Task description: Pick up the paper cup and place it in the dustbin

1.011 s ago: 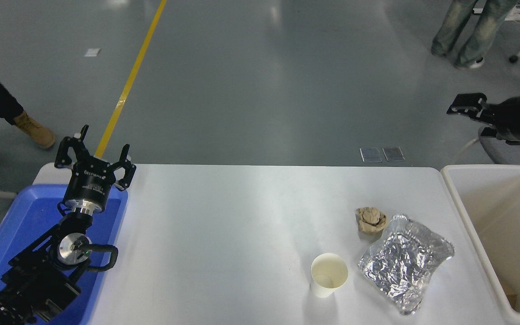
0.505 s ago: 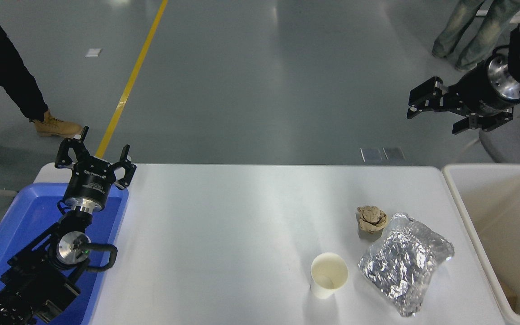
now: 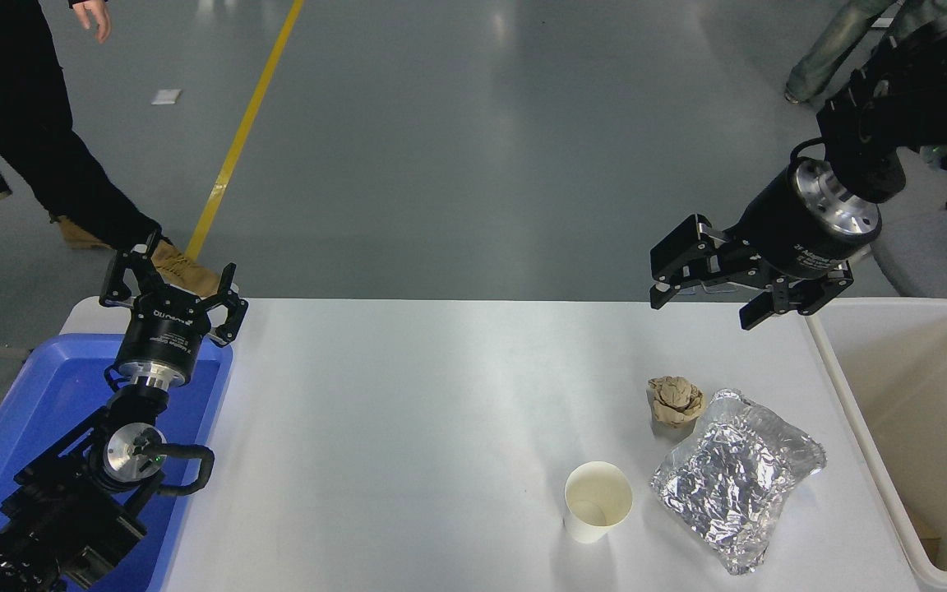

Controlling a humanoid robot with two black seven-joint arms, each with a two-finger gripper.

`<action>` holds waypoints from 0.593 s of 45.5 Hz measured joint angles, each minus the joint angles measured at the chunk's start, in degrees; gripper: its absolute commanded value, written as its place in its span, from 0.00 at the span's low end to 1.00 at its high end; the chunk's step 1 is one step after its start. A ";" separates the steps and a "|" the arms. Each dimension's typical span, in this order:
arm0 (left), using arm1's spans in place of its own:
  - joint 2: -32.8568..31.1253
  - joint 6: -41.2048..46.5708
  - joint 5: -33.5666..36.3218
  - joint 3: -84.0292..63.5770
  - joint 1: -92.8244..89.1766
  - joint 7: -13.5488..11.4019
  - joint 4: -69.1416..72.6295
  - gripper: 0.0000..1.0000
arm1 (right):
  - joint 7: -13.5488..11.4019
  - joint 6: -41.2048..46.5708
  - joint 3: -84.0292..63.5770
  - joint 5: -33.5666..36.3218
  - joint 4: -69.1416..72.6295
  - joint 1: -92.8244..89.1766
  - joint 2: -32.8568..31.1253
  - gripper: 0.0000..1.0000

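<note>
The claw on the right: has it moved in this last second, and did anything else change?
Yes. The right claw swung in from the right edge toward the table's far side, open and holding nothing. A person walked in at the top left. The paper cup, dustbin and parked left claw stayed put.

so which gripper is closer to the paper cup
Right. The right gripper hangs open above the table's far edge, beyond the paper cup. The left gripper sits open far off over the blue tray.

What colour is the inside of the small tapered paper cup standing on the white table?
Cream, like its outside; the small tapered paper cup shows best in the head view.
</note>
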 measured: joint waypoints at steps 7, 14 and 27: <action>0.00 0.00 0.00 -0.03 0.00 0.00 0.00 0.98 | -0.25 0.01 1.24 -0.46 0.80 -1.18 0.34 1.00; 0.00 0.02 0.00 -0.04 0.01 -0.02 0.00 0.98 | -0.59 -1.46 1.80 -0.70 1.14 -3.57 0.70 1.00; 0.00 0.01 -0.01 -0.05 0.01 -0.02 0.01 0.98 | -0.83 -7.31 2.77 -0.76 1.33 -10.69 2.87 1.00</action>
